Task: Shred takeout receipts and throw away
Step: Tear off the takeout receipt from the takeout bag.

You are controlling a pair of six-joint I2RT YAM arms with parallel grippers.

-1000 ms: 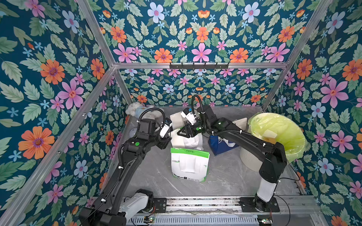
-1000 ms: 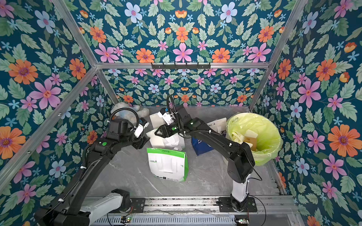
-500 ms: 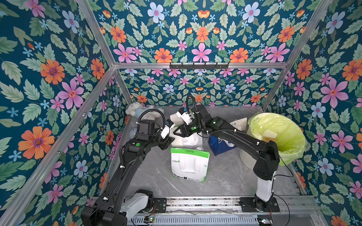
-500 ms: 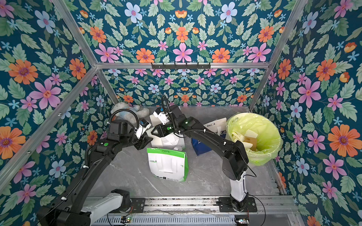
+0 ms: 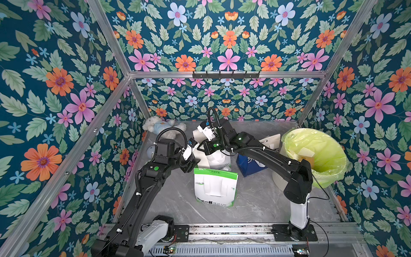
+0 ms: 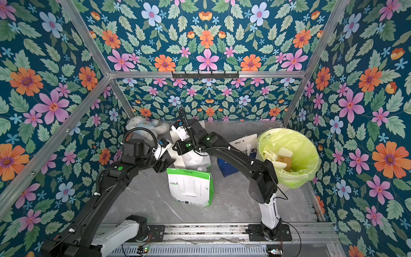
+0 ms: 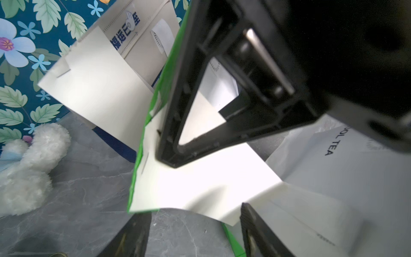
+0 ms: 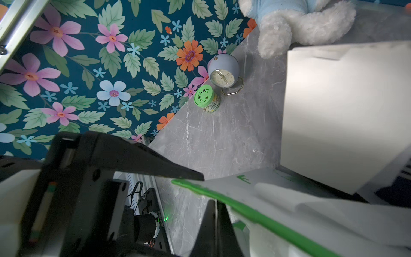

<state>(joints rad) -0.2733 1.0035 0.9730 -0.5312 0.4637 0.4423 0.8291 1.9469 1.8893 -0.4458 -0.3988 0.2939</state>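
**Finding:** The right tool point(image 7: 171, 161) is fully closed. Its tips meet on a plain white sheet, taken to be a receipt point(image 7: 200, 189), hard by the green edge of the green-and-white bag point(image 5: 214, 189). Whether that bag edge is caught in the nip as well cannot be told. The left tool point(image 7: 193, 210) stands wide open and holds nothing. The receipt's lower border lies between its fingers, but contact is not confirmed. In both top views the pair work well above the table point(image 5: 255, 200), at the bag's upper corner. The lined bin point(image 5: 333, 164) is well apart, on the right arm's side.

**Assessment:** The receipt is light, thin and limp. It bows under its own weight, should tear easily, and may slip from a loose pinch. Advise a firm hold on the free border, near the right tool and clear of the bag and its strap.
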